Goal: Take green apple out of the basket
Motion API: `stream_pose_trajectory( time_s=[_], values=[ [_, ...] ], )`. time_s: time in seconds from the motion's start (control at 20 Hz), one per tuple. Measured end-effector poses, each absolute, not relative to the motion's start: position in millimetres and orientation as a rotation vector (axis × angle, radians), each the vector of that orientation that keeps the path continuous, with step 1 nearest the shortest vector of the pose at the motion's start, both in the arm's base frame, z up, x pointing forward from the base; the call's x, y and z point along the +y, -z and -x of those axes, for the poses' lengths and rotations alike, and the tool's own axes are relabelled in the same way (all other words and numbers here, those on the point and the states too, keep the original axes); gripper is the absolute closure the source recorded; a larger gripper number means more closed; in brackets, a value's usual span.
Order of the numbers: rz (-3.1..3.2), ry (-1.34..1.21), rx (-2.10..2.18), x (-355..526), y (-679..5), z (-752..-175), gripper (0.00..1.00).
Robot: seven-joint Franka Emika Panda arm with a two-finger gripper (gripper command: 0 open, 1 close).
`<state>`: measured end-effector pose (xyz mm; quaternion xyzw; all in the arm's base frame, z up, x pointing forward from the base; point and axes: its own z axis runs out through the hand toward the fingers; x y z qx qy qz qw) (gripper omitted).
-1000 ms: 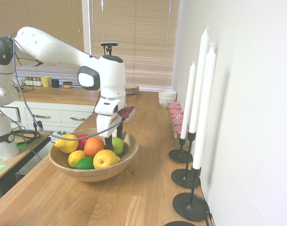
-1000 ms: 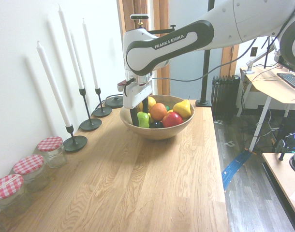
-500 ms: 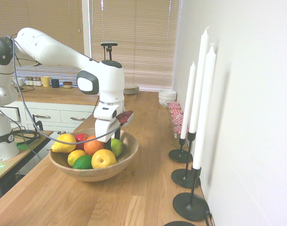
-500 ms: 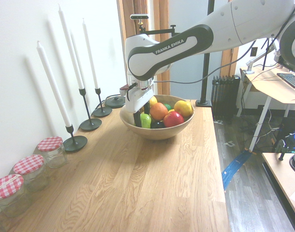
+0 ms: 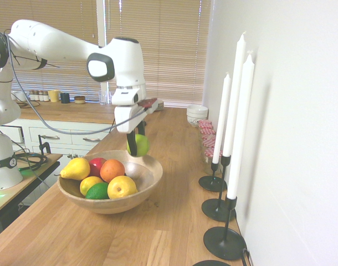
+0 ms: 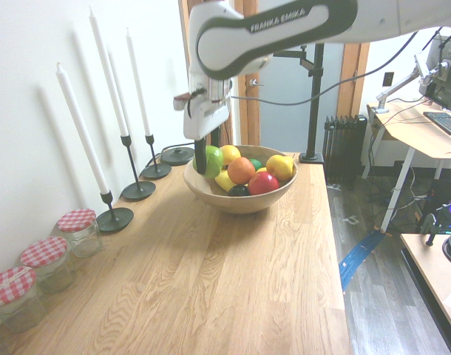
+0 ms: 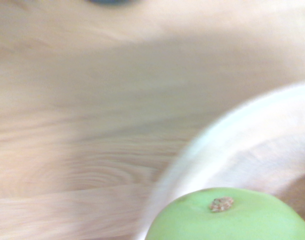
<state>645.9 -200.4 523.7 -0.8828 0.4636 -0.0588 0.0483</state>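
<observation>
Gripper: the gripper (image 5: 137,145) pointed down, clenched around the green apple (image 5: 141,145).
Apple's place: it hung in the air above the basket (image 5: 137,194), over the rim nearest the wall, clear of the other fruit.
Surface: a long, light wooden countertop (image 5: 158,233).
Along the wall: white candles (image 5: 235,111) in black holders, and jars with red checked lids (image 6: 41,262).
Room: closed window blinds (image 5: 158,50) at the back.
</observation>
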Motion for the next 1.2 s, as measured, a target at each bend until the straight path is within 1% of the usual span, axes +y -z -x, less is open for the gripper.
stream_pose_trajectory(
  time_s=[0.25, 0.45, 0.6, 0.95, 1.2],
  values=[
    [2.715, 0.232, 1.314, -120.8, -568.7, -656.5, 1.0],
    [2.757, 0.271, 1.221, -35.6, -591.0, -658.0, 1.0],
    [2.784, 0.305, 1.213, 3.6, -600.6, -651.6, 1.0],
    [2.793, 0.28, 1.221, 41.1, -567.8, -614.7, 1.0],
    [2.799, 0.218, 1.268, 32.6, -504.5, -603.8, 1.0]
  ],
)
